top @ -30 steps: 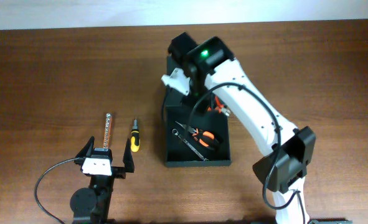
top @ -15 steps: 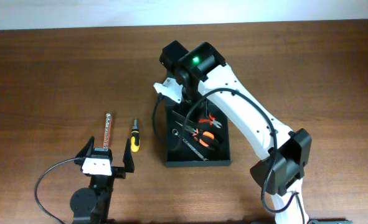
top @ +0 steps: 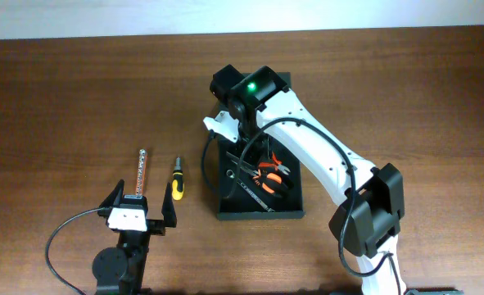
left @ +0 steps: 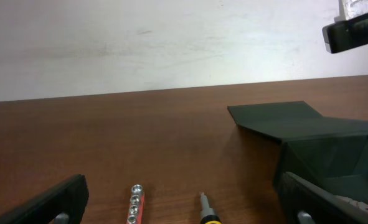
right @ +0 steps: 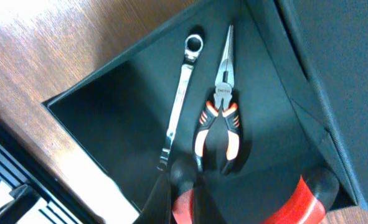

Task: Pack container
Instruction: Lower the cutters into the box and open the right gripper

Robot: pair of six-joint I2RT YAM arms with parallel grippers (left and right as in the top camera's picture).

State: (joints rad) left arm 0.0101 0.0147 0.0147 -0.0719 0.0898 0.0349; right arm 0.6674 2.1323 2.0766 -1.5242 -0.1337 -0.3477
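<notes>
The dark container stands open mid-table; it also shows in the left wrist view and the right wrist view. Inside lie a silver wrench and orange-black pliers. My right gripper hangs over the container's far end, shut on red-handled pliers that are held above the box. My left gripper is open and empty above the table at the left.
A yellow-black screwdriver and a red socket strip lie on the table just ahead of the left gripper. They show in the left wrist view as the screwdriver and the strip. The container's flap lid lies open at the back.
The right arm has swung left and lowered, carrying the red-handled pliers from the container's far right corner to a lower spot above it. The left arm has not moved.
</notes>
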